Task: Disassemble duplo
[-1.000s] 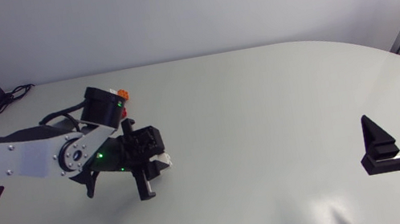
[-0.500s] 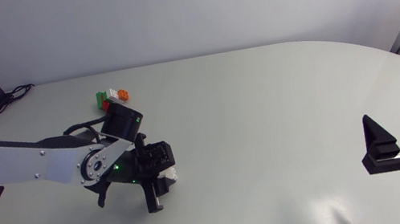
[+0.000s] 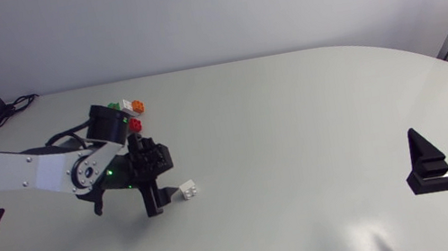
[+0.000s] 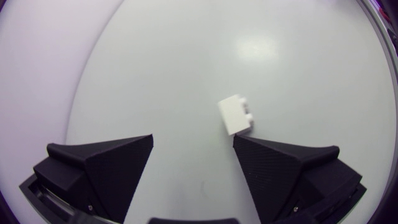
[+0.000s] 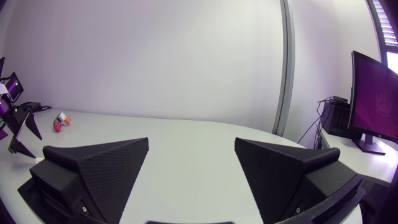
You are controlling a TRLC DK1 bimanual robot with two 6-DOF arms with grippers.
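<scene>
Head view: our left arm [image 3: 13, 174] came in from the left edge and lay over the left half of the pale bench [image 3: 314, 119]. Its black wrist was turned down toward the surface. On the far side of that wrist stood the duplo stack [image 3: 134, 109], with green, white, orange and red bricks showing. The arm's last link hid part of the stack, and we could not tell how the bricks were joined.

In the left wrist view the left gripper [image 4: 193, 142] pointed down at a slant toward the bench with its two wedge fingers spread wide and nothing between them. A single white brick [image 4: 236, 116] lay on the bench ahead of the gripper, just off the tip of one finger. We could not tell whether it touched that finger. From the head view the same white brick sat just to the right of the gripper and nearer than the stack, well apart from it.

Far off at the near right, our right gripper [image 3: 439, 140] sat by the bench edge. Its fingers stood apart and held nothing. The right wrist view looked across the bench to the small stack in the distance.
</scene>
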